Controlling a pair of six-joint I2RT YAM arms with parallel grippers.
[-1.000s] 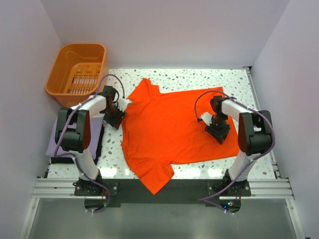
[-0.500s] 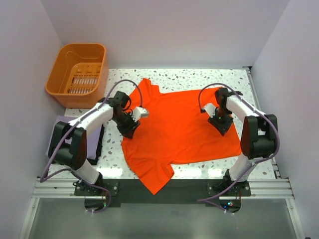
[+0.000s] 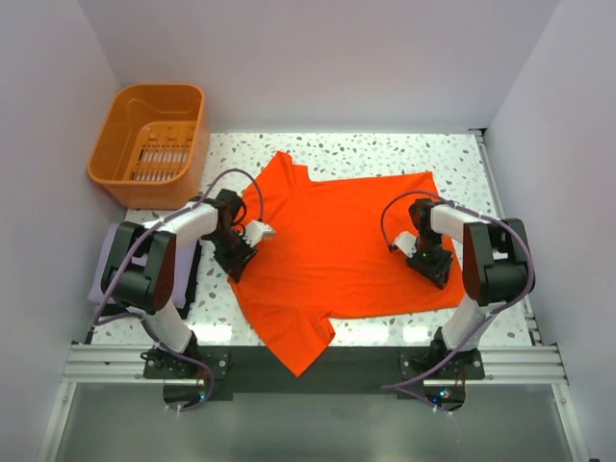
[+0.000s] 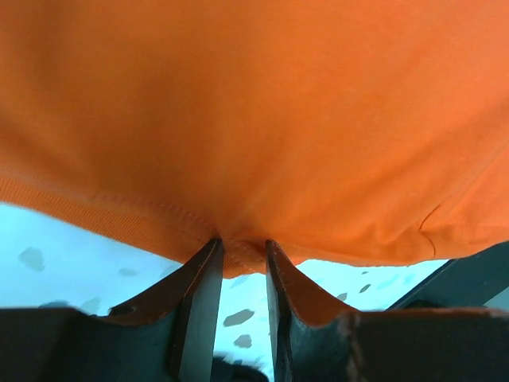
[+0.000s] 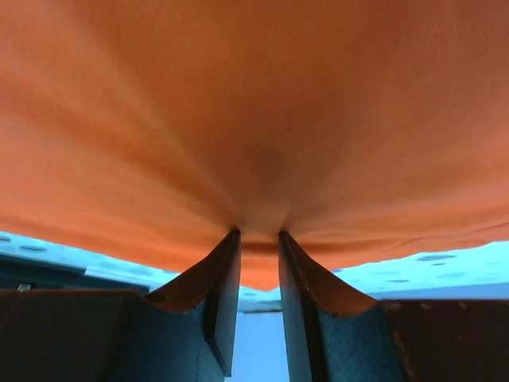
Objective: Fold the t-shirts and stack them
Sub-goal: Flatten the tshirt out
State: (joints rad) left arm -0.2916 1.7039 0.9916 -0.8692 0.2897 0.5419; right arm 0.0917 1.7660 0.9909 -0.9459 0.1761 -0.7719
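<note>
Folding is getting under way: the orange shirt [image 3: 337, 241] is lying spread across the surface [image 3: 385, 152], the left pincer [image 4: 241, 251] nipping its left edge, the right pincer [image 5: 258, 239] pinching cloth near its right edge. Next, probably, lifting evenly together.

On the speckled table [image 3: 385, 149] the orange-red t-shirt [image 3: 337, 241] lies spread out — left gripper [image 3: 238, 262] at its left edge, right gripper [image 3: 433, 265] near its right edge.

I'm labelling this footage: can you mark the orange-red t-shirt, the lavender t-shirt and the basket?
orange-red t-shirt [image 3: 337, 241], top view, middle of its chest.
lavender t-shirt [image 3: 99, 281], top view, the left part that shows.
basket [image 3: 111, 135], top view, its left wall.
</note>
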